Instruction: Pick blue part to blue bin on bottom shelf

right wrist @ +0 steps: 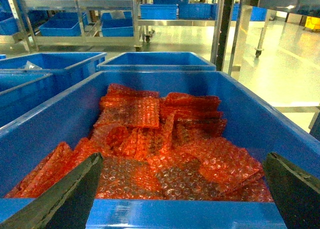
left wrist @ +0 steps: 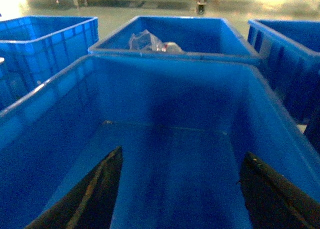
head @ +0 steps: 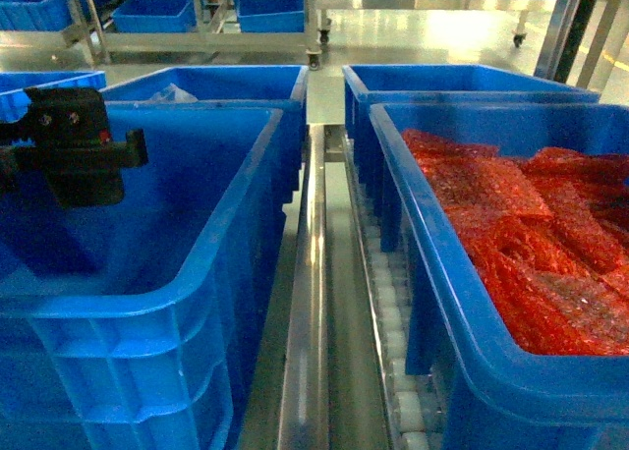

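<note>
The blue bin (head: pixel 257 190) (left wrist: pixel 165 62) is the large crate at the left, on the bottom shelf with its silver rail (head: pixel 311 273) and white rollers (head: pixel 391 312). My left gripper (head: pixel 79 145) (left wrist: pixel 183 154) hangs inside the bin's near-left part, open, with only the bare blue floor between its dark fingers (left wrist: pixel 102 189). My right gripper (right wrist: pixel 183 159) is open at the near rim of the crate of red bubble bags (right wrist: pixel 165 139) and holds nothing; it is out of the head view. The blue part shows in no view.
The red-bag crate (head: pixel 418 214) fills the right side. Behind the blue bin stands a crate holding clear plastic wrap (head: pixel 173 93) (left wrist: pixel 150 41), with another blue crate (head: pixel 462 77) to its right. Wheeled racks with more blue crates (head: pixel 157 8) line the far floor.
</note>
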Tool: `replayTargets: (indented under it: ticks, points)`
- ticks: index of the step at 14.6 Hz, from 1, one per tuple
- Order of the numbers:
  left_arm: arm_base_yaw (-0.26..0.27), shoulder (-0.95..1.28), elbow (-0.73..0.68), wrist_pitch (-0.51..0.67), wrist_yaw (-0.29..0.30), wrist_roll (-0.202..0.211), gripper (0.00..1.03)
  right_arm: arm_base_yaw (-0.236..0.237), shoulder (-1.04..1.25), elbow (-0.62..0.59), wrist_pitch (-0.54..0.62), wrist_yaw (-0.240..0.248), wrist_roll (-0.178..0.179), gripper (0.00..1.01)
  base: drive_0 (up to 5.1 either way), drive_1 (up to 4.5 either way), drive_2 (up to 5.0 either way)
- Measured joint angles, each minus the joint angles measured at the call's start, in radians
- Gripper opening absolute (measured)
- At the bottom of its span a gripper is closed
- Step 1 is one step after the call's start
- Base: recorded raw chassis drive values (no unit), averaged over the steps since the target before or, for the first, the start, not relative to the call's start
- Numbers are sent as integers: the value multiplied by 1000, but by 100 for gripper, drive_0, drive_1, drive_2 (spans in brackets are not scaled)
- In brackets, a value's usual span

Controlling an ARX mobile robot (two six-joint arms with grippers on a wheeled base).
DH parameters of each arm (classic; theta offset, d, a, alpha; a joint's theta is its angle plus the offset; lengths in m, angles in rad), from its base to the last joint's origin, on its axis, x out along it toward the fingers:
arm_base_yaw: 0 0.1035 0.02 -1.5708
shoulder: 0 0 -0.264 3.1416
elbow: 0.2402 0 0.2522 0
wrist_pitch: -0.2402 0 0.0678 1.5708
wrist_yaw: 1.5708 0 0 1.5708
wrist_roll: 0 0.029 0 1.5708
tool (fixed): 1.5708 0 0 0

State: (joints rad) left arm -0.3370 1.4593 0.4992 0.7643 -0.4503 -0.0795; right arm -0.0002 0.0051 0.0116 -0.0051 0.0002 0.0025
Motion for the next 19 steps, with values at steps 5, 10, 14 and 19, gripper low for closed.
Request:
replayTargets:
  ticks: [5,10,14,19]
  points:
    - [21,-6,-26,153,76,16,90,0,0,0,0,0,0,98,0,0,0]
    - [188,-337,-340,180,298,62,8,0,0,0,0,0,0,98,0,0,0]
    - [242,-481,-450,130,356,62,2,0,0,0,0,0,0,98,0,0,0]
    - [336,-769,-487,-101,451,63,2,0,0,0,0,0,0,98,0,0,0]
